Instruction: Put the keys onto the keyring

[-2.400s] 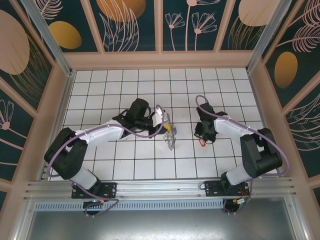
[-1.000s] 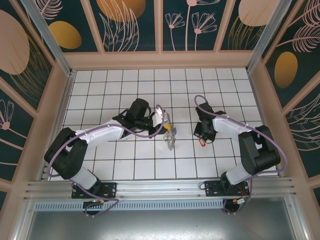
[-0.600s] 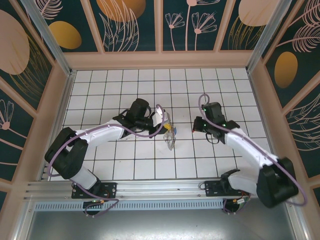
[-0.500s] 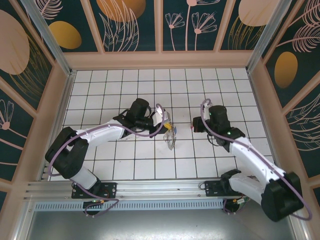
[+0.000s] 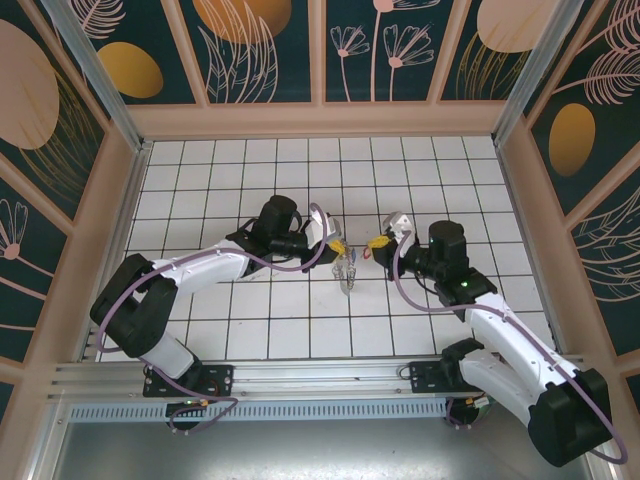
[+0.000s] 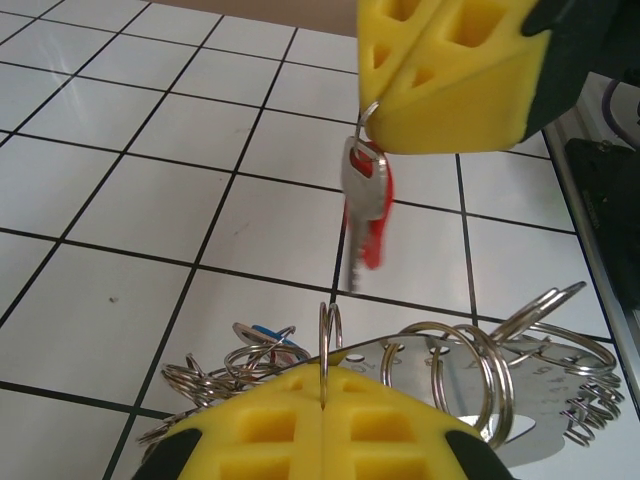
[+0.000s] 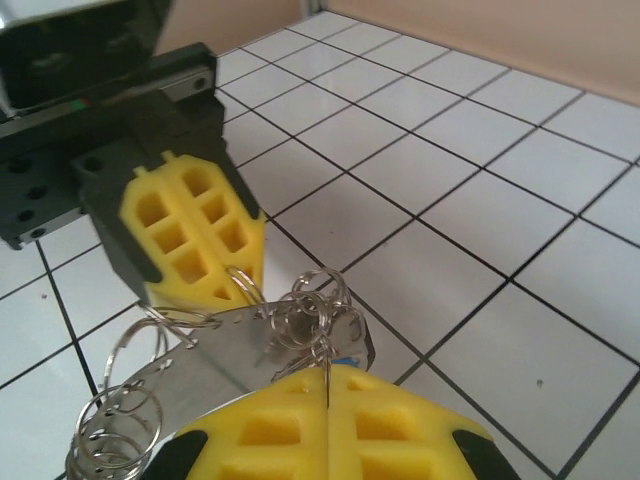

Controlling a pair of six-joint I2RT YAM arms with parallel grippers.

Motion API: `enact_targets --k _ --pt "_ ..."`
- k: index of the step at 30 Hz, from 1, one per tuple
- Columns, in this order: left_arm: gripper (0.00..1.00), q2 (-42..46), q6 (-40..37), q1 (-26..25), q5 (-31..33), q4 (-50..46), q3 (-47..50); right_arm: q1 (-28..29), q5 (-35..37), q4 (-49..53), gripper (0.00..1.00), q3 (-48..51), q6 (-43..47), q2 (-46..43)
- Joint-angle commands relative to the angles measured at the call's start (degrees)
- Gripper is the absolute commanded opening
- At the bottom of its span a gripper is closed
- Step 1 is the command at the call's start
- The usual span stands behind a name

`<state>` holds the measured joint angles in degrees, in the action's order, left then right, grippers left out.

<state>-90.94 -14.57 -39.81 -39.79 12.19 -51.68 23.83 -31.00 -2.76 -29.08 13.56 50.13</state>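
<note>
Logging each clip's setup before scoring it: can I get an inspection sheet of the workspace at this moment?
Surface: white tiled table with dark grout lines.
Job's things: keyring, its rim fringed with wire loops, with a bluish tag among them; one key with a red tag hangs apart from it.
Clutter: nothing seen.
Grippers: left gripper shut on a keyring loop; right gripper shut on the key's small ring.
Cables: purple cable runs along each arm.
Surroundings: floral-panelled walls; metal rail at the near edge.
</note>
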Motion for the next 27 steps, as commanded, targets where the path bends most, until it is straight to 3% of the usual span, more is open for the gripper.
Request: enact_targets --k 1,10,17,27 --pt "0.00 0.23 1.06 0.12 -1.51 3.55 0.44 0.42 -3.37 -3.11 0.00 0.87 4.86 -1.39" --pt "0.00 -0.12 1.53 0.16 -1.73 4.11 0.65 3.35 2.67 -3.43 0.00 -0.27 11.11 -0.85" --pt "0.00 -0.80 0.97 0.14 -1.56 3.45 0.29 5.92 0.25 -2.83 0.00 -2.20 12.14 2.15" --pt "0.00 -2.27 -2.19 0.13 -1.53 -1.99 -1.45 7.19 3.04 -6.86 0.00 -1.01 10.78 4.81"
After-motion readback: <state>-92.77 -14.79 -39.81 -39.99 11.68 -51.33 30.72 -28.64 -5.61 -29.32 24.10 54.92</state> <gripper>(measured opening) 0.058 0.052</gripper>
